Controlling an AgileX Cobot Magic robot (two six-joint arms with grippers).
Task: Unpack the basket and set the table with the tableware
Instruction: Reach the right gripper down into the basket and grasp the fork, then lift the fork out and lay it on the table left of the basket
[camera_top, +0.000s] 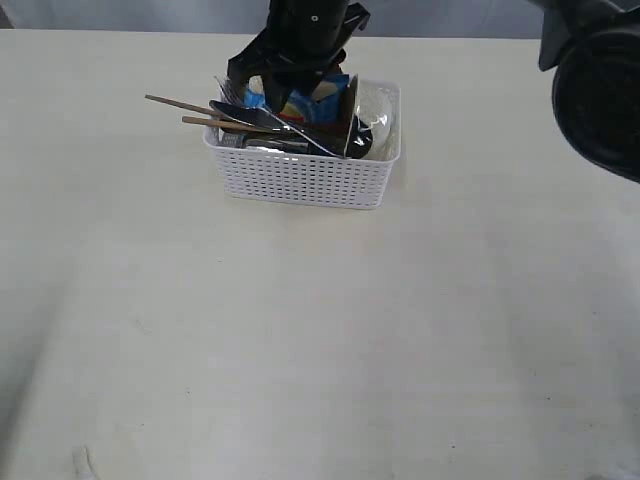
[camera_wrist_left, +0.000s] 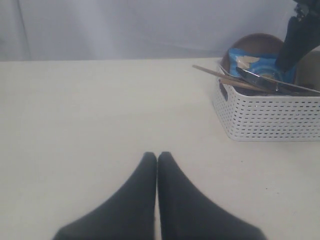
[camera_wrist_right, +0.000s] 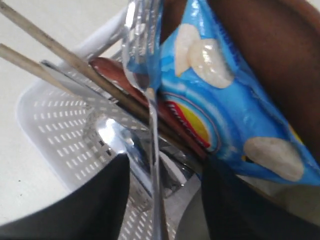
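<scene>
Basket (camera_top: 300, 182) of perforated white plastic lattice

Prob. a robot lab rig — plain cream table (camera_top: 300, 330) w/ pale curtain backdrop (camera_wrist_left: 125, 25).

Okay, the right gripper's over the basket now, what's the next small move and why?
Probably close the right gripper on the steel utensil and lift it straight up. Its open fingers straddle that thin shaft in the basket, and it lies over the chopsticks, so it should come free first.
</scene>
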